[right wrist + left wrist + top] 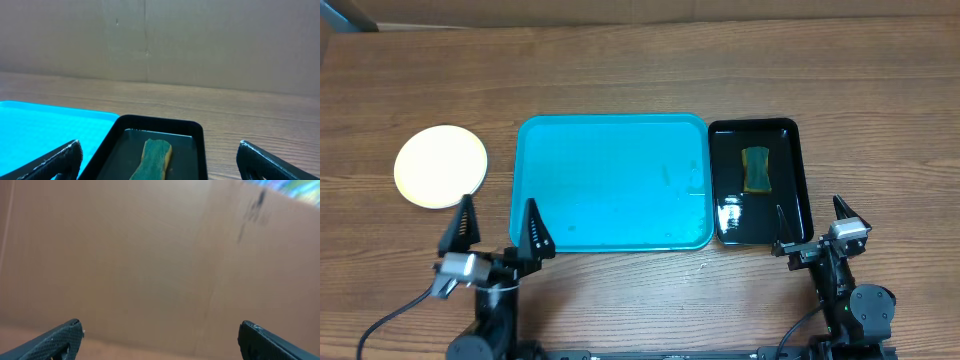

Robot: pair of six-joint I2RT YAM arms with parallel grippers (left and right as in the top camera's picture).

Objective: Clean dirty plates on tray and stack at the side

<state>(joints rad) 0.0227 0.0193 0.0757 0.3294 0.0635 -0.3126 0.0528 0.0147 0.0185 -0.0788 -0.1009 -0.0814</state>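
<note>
Plate (440, 167): a pale yellowish round disc on the bare table (620, 70), at 9 o'clock of the tray and well apart from it. Only one outline shows from overhead. I cannot tell whether others lie stacked beneath it. No smear is visible on its top face.

Left gripper (499, 205): moving at 7 o'clock of the tray, jaws spread wide and nothing between them. Its wrist view shows only a plain brown surface ahead.

Tray (610, 235): turquoise, centre of the table, and no plate on it. A few faint specks sit toward its 3 o'clock side, too small to identify.

Black tray (799, 160): just beside the turquoise one at its 3 o'clock. The sponge (756, 169) lies inside it, toward 12 o'clock, untouched.

Right gripper (808, 205): at 5 o'clock of the black tray, jaws fully apart and empty. The wrist view looks over the sponge.

Judgement: with the tray bare and the plate set at the side, the wiping and stacking steps look finished, with only the right arm at rest. If a plate is unaccounted for, the next move calls for locating it first. Otherwise nothing needs gripping.
</note>
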